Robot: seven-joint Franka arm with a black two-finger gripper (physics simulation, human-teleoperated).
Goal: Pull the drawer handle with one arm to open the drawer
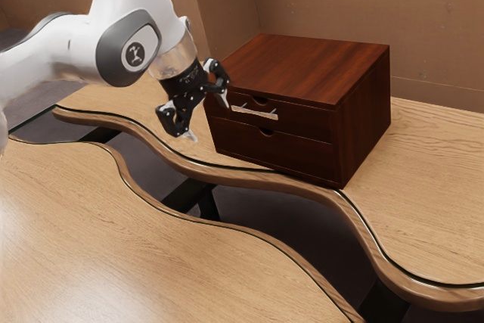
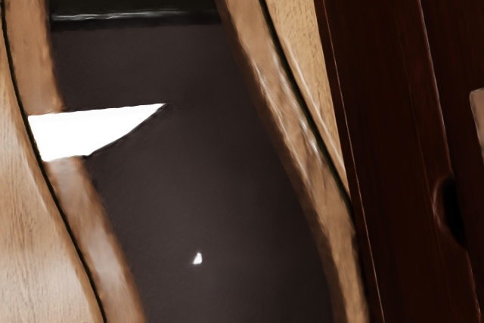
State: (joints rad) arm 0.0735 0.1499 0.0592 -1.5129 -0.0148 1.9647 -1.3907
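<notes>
**Gripper wide open beside drawer handle, drawer not pulled out**

My gripper (image 1: pixel 208 120) is spread wide, with nothing between the fingers. It hangs tilted at the front corner of the cabinet (image 1: pixel 318 73), on the exterior view's left, fingers aimed down and toward the drawer fronts. The upper fingertip (image 1: pixel 224 98) is just beside the end of the drawer handle (image 1: pixel 255 112); I cannot tell if they touch. The handle is not between the fingers.

The handle is a pale bar on the top drawer (image 1: pixel 302 117), toward the exterior view's left. That front looks about flush with the lower drawer (image 1: pixel 287 149). Each front has a small notch at its top edge.

The cabinet is dark red-brown wood and stands on the far table (image 1: pixel 431 209), near its wavy edge. A dark gap (image 1: pixel 249 217) separates this from the near table (image 1: pixel 76 247).

In the wrist view, the cabinet (image 2: pixel 393 149) runs alongside my hand, with one notch (image 2: pixel 451 209) visible. The wavy table edge (image 2: pixel 287 134) and the gap (image 2: pixel 189 209) lie under the hand.
</notes>
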